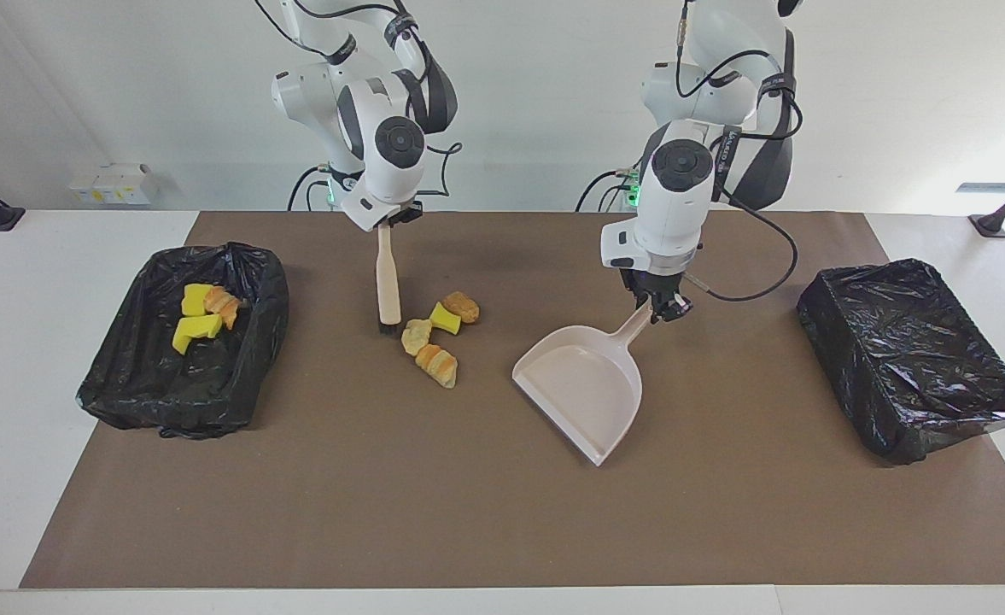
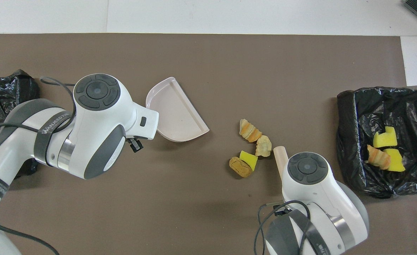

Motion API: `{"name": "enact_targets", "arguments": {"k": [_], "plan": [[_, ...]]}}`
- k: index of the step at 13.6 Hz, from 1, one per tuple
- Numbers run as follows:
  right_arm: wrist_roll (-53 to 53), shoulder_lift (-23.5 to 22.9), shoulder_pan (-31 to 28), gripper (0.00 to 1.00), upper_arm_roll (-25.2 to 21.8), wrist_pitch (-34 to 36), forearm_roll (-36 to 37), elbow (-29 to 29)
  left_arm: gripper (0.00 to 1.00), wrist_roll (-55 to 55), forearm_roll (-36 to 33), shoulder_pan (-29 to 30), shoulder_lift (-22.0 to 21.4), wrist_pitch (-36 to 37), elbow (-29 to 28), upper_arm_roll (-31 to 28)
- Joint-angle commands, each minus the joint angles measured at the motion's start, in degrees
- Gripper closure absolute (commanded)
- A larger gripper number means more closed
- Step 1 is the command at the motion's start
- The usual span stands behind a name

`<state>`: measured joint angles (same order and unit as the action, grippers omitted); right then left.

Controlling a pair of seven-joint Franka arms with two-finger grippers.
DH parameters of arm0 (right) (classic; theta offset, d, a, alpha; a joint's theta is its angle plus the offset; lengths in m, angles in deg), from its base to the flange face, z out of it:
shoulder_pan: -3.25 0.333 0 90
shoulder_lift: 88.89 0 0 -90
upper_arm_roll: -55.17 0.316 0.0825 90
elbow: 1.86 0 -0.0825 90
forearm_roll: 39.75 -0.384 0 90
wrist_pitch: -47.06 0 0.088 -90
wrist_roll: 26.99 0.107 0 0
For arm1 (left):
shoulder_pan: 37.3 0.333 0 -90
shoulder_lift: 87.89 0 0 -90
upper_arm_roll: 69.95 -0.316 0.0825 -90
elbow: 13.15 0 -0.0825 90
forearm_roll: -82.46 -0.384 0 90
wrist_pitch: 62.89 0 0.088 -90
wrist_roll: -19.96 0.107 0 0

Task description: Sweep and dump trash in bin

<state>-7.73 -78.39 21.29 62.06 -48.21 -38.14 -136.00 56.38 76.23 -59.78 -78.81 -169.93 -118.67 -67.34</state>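
Observation:
Several loose pieces of trash (image 1: 438, 363) (image 2: 249, 130), yellow sponge and tan bread-like lumps, lie in a cluster mid-mat. My right gripper (image 1: 389, 220) is shut on the top of a beige brush (image 1: 388, 278) (image 2: 279, 157). The brush hangs bristles down beside the cluster, on the side toward the right arm's end. My left gripper (image 1: 657, 306) is shut on the handle of the beige dustpan (image 1: 583, 389) (image 2: 174, 113), tilted, mouth turned toward the cluster. The bin (image 1: 109, 384) (image 2: 343, 117), lined with a black bag at the right arm's end, holds more trash (image 1: 203, 316) (image 2: 385, 148).
A second black-bagged bin (image 1: 912, 359) (image 2: 3, 92) sits at the left arm's end of the table. A brown mat (image 1: 382, 512) covers most of the white table. In the overhead view both wrists hide their own fingers.

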Motion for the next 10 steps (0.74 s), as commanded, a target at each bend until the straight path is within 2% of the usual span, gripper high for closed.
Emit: {"name": "enact_targets", "arguments": {"k": [1,3,5,8,10], "plan": [[-1.9,1.0,0.3,1.0,0.1,-2.7,-1.7,-1.8,1.0,20.8,-0.7,2.6,-1.6,1.8,-1.4,0.4],[-2.1,1.0,-0.5,1.0,0.0,-3.1,-5.5,-2.3,1.0,27.8,-0.7,3.2,-2.6,1.8,-3.0,0.4],[-1.9,1.1,-0.5,1.0,0.1,-5.3,-8.3,-3.0,1.0,31.4,-0.7,2.8,-5.3,-2.0,-8.4,0.5],[-3.4,1.7,-0.4,1.0,0.1,-6.8,-8.4,-4.2,1.0,29.0,-0.6,2.4,-7.2,-9.4,-14.0,0.6],[-3.4,1.2,-0.2,1.0,0.1,-9.3,-12.8,-4.1,1.0,23.8,-0.6,0.0,-7.2,-12.6,-15.6,0.6]]}}
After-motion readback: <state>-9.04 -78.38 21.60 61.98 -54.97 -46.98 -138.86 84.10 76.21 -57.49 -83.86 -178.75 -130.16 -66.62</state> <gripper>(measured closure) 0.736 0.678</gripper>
